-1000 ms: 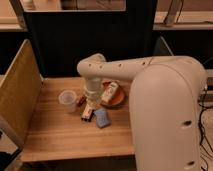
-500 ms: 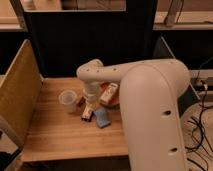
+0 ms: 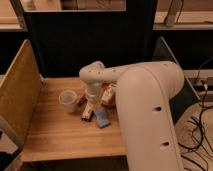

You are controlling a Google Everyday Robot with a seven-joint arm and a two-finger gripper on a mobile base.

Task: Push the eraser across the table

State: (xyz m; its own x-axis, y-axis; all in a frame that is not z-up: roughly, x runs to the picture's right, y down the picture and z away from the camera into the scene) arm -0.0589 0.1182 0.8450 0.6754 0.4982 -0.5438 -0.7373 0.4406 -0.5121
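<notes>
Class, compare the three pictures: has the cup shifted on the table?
No. The cup sits at the same spot on the table, left of centre. The gripper hangs just right of it, over the eraser.

Clear cup left of blue pad

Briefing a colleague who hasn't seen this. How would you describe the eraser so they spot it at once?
On the light wooden plank table, look near the middle, right by the robot's pincer. The eraser is the small elongated block lying between the translucent plastic cup and the flat blue rectangular pad; its white top with reddish marking and dark sides sets it apart.
</notes>
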